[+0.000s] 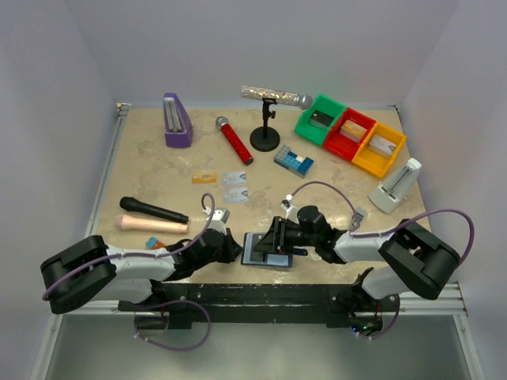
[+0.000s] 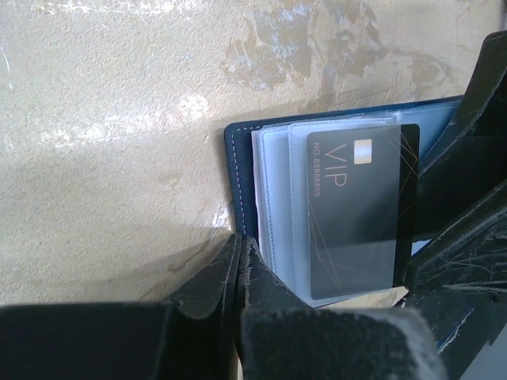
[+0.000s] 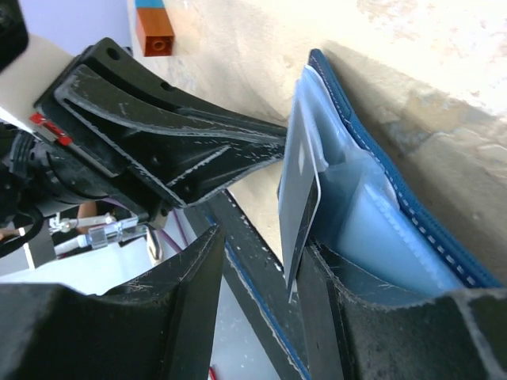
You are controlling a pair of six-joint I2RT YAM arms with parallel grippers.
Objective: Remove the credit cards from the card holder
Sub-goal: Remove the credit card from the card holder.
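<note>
The card holder [image 1: 261, 252] lies open near the table's front edge, its pale pockets [image 3: 396, 214] facing up. A dark card marked VIP [image 2: 360, 214] sticks slightly out of a clear sleeve. My right gripper [image 3: 265, 241] is open around that card [image 3: 305, 190], whose edge rests against one finger while the other stands well clear. My left gripper [image 2: 240, 237] is shut, its tips against the holder's dark-blue edge [image 2: 238, 170]; whether it pinches anything does not show. Three credit cards, one gold [image 1: 204, 177] and two silver [image 1: 233, 177] [image 1: 234, 195], lie on the table beyond the holder.
A black microphone [image 1: 153, 210] and a beige handle [image 1: 154, 226] lie left. At the back are a purple case [image 1: 177, 120], a red microphone [image 1: 234, 140], a stand with a silver microphone [image 1: 265, 119], a blue-and-white block [image 1: 294, 160] and green, red and yellow bins [image 1: 348, 133]. An orange-and-blue block [image 3: 153, 28] sits near the left arm.
</note>
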